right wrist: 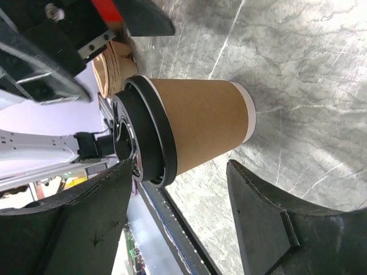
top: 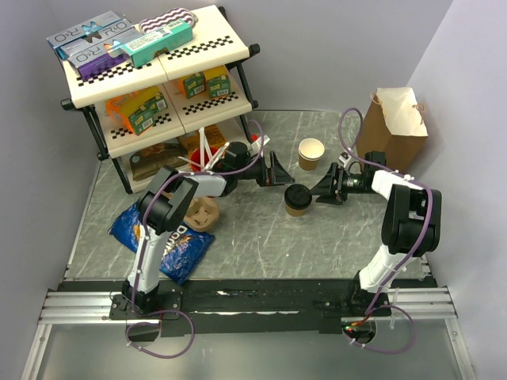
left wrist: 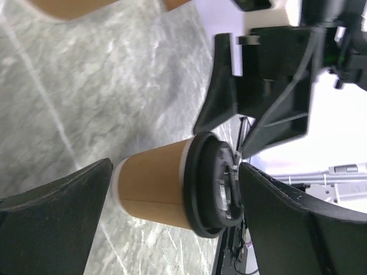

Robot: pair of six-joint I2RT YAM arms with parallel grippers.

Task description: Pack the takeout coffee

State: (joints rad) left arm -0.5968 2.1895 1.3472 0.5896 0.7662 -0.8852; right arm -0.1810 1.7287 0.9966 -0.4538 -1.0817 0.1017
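Takeout coffee [top: 298,199]: upright, lidded, on bench [top: 261,237] | right gripper [top: 318,191]: released, jaws just short of the cup, not gripping | left gripper [top: 283,171]: released, just beside | step: grasping | next: you likely close the right gripper on the cup wall, then lift toward the paper bag [top: 398,120].

The left arm [top: 162,210] rises from its base at the near edge, bends at the elbow and reaches forward and to the right. Its forearm lies low and nearly level, so the left tool [top: 277,170] points right with its jaws spread wide. The right arm [top: 408,214] stands up from its base, folds at the elbow and reaches left, its right tool [top: 323,190] held low with jaws apart, facing the left tool at close range without touching it.
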